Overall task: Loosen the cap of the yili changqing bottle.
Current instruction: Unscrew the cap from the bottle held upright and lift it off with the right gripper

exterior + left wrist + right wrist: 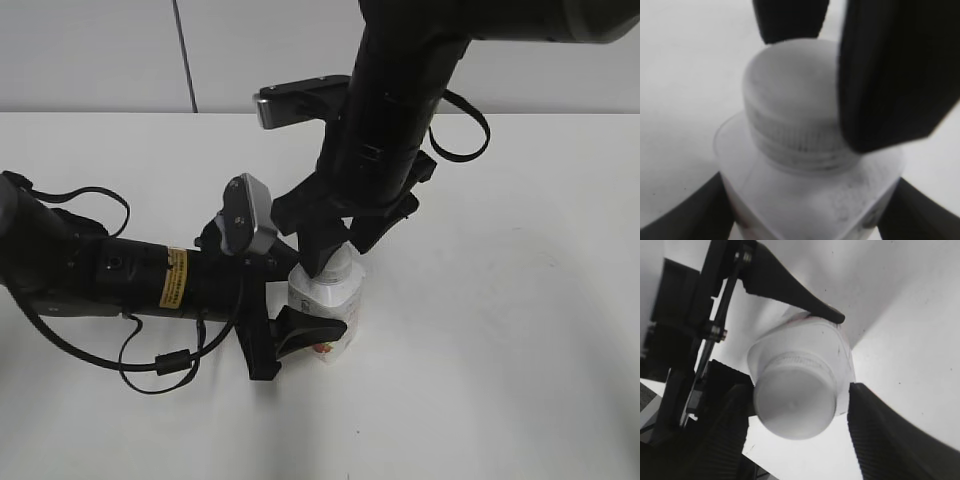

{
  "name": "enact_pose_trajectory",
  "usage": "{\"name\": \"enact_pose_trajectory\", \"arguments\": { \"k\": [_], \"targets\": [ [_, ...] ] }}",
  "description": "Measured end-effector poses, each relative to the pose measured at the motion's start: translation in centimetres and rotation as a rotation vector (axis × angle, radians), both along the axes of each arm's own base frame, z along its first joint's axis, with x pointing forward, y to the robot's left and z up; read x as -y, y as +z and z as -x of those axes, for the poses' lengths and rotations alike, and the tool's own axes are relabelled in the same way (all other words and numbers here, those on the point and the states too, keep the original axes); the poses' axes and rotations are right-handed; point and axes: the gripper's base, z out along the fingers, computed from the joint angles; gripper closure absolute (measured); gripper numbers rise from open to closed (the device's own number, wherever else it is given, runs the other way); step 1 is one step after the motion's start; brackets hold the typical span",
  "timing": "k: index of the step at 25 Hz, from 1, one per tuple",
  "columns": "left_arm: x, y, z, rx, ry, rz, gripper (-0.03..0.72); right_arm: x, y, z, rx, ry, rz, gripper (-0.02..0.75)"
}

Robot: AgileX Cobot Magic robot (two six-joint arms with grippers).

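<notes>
The white yili changqing bottle [335, 298] stands on the table, with a bit of red label at its base. My left gripper [305, 322] is shut on its body from both sides; in the left wrist view [810, 212] the jaws press the bottle [815, 200] below the shoulders. The ribbed white cap [790, 95] is on the neck. My right gripper [340, 252] comes down from above and straddles the cap [795, 407]. In the right wrist view [802, 425] its left finger is at the cap and its right finger stands a little off it. It is open.
The white table [520, 380] runs back to a pale wall. The left arm lies low across the table's left side with loose black cables [160, 362]. The right arm's black body hangs over the bottle.
</notes>
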Motion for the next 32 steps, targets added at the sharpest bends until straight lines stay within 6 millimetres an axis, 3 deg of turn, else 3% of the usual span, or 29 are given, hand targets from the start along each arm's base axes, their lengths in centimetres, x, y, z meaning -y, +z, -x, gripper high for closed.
{"name": "enact_pose_trajectory", "arguments": {
  "k": [6, 12, 17, 22, 29, 32],
  "targets": [
    [0.00, 0.00, 0.00, 0.000, 0.000, 0.000, 0.205, -0.30, -0.55, -0.43, 0.021, -0.013, -0.014, 0.248],
    [0.00, 0.00, 0.00, -0.001, 0.000, 0.000, 0.205, -0.28, -0.60, -0.41, 0.017, -0.011, -0.010, 0.349],
    [0.00, 0.00, 0.00, -0.001, 0.000, 0.000, 0.205, -0.22, -0.62, -0.33, 0.020, 0.035, -0.004, 0.349],
    [0.00, 0.00, 0.01, 0.000, -0.001, 0.000, 0.205, -0.22, -0.62, -0.31, 0.092, 0.322, 0.000, 0.349],
    [0.03, 0.00, 0.05, 0.003, -0.006, -0.001, 0.207, -0.23, -0.54, -0.25, 0.235, 0.904, 0.002, 0.350],
    [0.03, 0.00, 0.05, 0.003, -0.006, -0.001, 0.207, -0.25, -0.51, -0.26, 0.269, 1.029, 0.002, 0.350]
  ]
}}
